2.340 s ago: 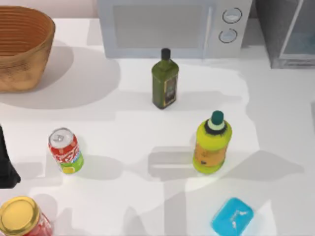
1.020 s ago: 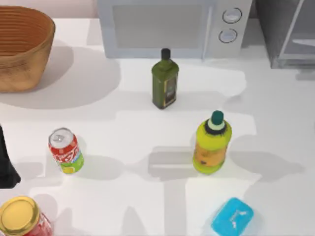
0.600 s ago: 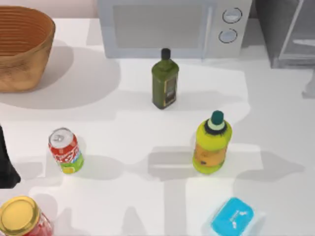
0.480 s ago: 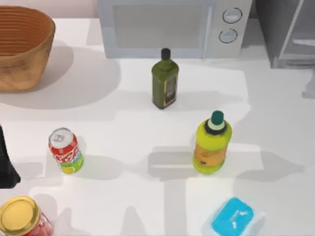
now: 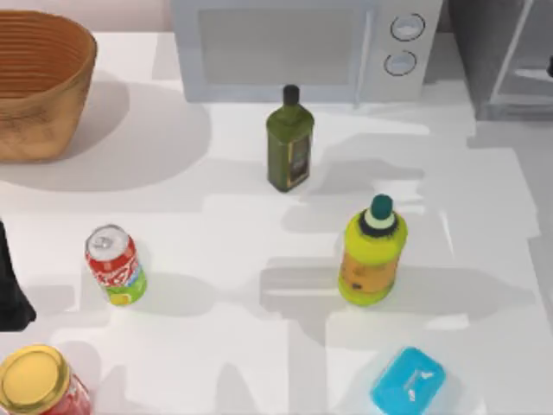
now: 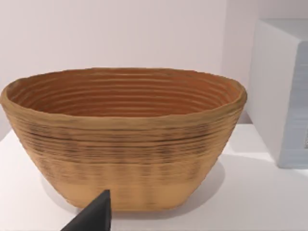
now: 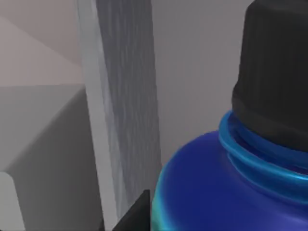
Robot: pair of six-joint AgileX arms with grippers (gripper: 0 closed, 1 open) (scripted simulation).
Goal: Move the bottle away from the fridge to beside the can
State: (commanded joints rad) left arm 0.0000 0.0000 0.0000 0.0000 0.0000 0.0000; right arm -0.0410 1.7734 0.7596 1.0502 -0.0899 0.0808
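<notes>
White tabletop (image 5: 233, 242) carries the scene, seen from above. At its far edge stand a grey microwave with two round dials (image 5: 307, 47) and, at the far right corner, the grey metallic fridge with a pale glassy door panel (image 5: 510, 56), partly in view. A woven brown basket (image 5: 39, 82) sits at the far left. A slim dark olive-green bottle (image 5: 289, 143) stands upright just in front of the microwave; a yellow bottle with green cap (image 5: 371, 252) stands nearer, right of centre. The small red soda can with green lower band and silver top (image 5: 114, 264) stands upright at the left, well apart from both bottles. A gold-lidded red jar (image 5: 39, 382) occupies the near left corner, and a flat light-blue box (image 5: 408, 380) lies at the near edge.

The left arm (image 5: 10, 285) is parked at the table's left edge; its wrist view faces the basket (image 6: 122, 139), and whether its fingers are apart cannot be told.

In the right wrist view, the stout blue bottle with black round cap (image 7: 226, 187) stands very close to the camera, beside the fridge's grey wall (image 7: 130, 96). One dark fingertip (image 7: 137, 211) lies against the bottle's shoulder; whether the right gripper is clamped on it cannot be told.
</notes>
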